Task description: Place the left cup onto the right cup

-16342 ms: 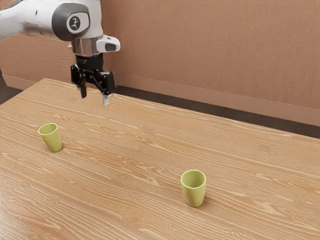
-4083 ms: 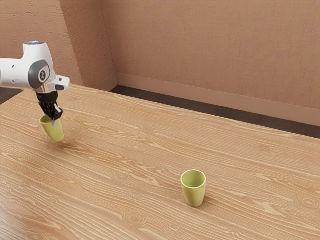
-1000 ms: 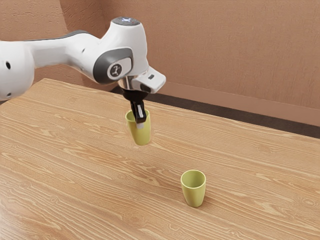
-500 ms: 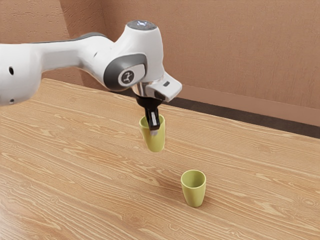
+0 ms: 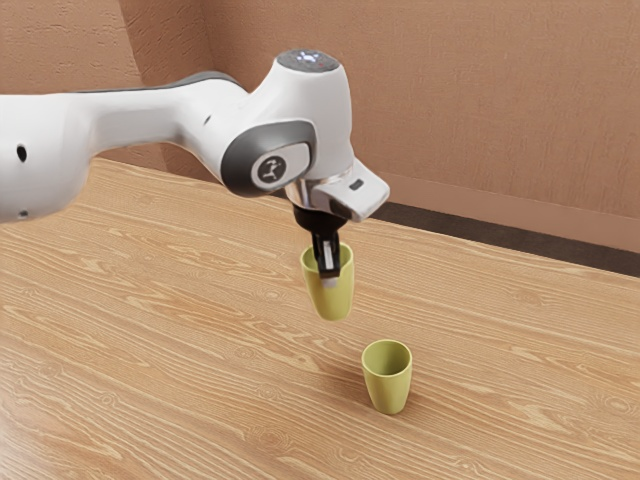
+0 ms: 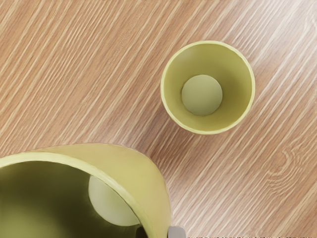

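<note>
Pincer [image 5: 327, 266] grips lifted cup [image 5: 330, 290] above-left of standing cup [image 5: 387, 375]

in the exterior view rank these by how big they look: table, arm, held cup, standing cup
1. table
2. arm
3. held cup and standing cup: they look about the same size, so no ranking between them.

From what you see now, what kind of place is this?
Probably a simulated test room: wide wood-grain table, plain brown walls, one yellow-green cup held by the black gripper, a matching cup standing.
</note>
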You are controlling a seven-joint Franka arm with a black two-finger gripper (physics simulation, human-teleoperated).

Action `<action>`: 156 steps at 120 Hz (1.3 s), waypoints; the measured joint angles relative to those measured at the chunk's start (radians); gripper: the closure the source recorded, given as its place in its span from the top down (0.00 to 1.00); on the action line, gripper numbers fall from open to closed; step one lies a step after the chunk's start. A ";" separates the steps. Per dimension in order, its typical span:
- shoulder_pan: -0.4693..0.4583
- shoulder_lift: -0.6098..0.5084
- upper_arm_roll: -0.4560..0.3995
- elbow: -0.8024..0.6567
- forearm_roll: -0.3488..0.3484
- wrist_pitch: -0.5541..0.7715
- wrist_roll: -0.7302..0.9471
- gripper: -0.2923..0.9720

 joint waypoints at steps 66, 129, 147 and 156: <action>-0.077 -0.001 -0.008 -0.021 0.000 0.001 -0.015 0.15; -0.085 0.039 -0.008 -0.015 0.000 0.025 -0.028 0.15; -0.085 0.055 -0.009 -0.008 0.000 0.028 -0.029 0.15; -0.087 0.060 -0.009 -0.003 0.000 0.029 -0.030 0.15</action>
